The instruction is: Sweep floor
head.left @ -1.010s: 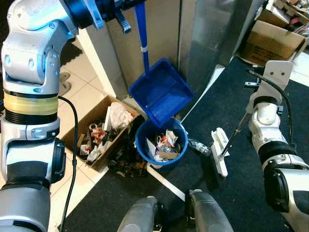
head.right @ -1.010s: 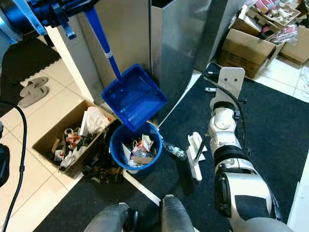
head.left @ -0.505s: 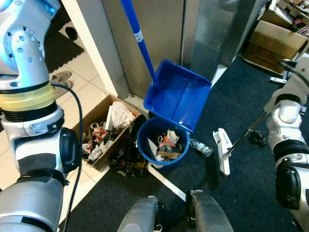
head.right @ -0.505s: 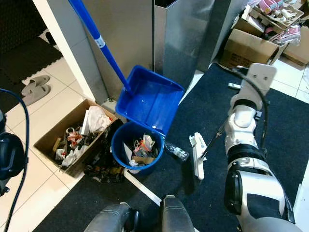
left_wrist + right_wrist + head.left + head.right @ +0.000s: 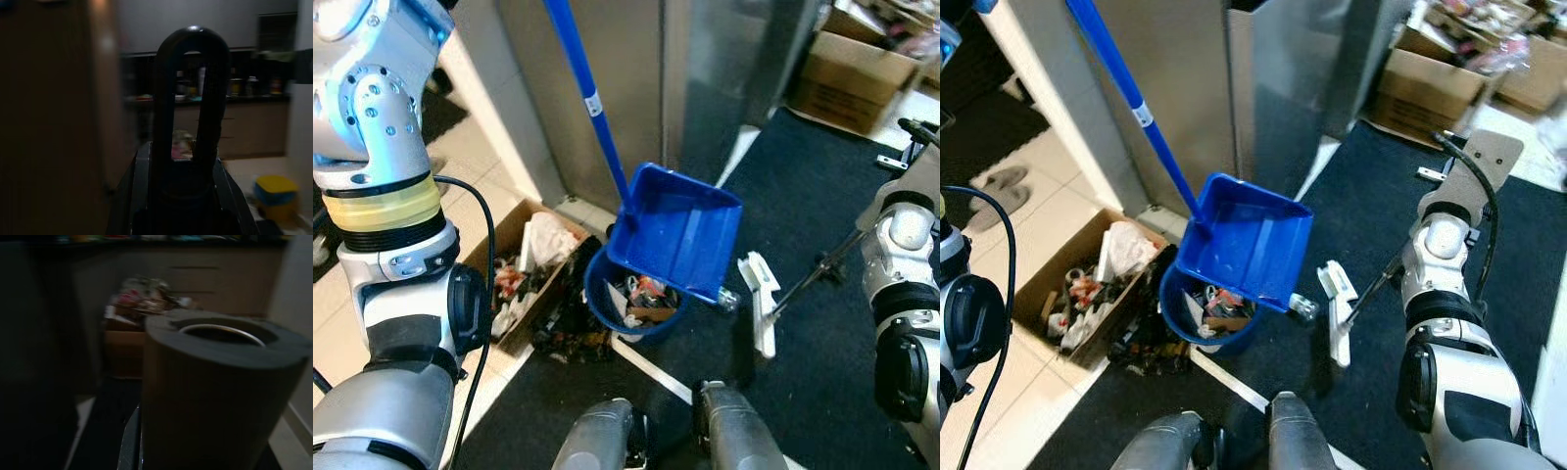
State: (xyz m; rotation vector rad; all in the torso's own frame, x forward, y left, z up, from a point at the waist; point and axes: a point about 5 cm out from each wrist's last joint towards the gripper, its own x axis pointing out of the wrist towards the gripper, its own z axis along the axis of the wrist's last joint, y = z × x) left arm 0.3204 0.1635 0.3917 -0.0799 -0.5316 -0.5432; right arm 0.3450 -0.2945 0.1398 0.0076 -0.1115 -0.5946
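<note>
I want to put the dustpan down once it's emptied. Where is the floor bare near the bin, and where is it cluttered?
Bare: the black carpet between the steel cabinet and the white broom head, and the pale tiles behind the cardboard box. Crowded: the box, the dark litter beside it, the blue bin under the dustpan, and a plastic bottle by the bin.
</note>
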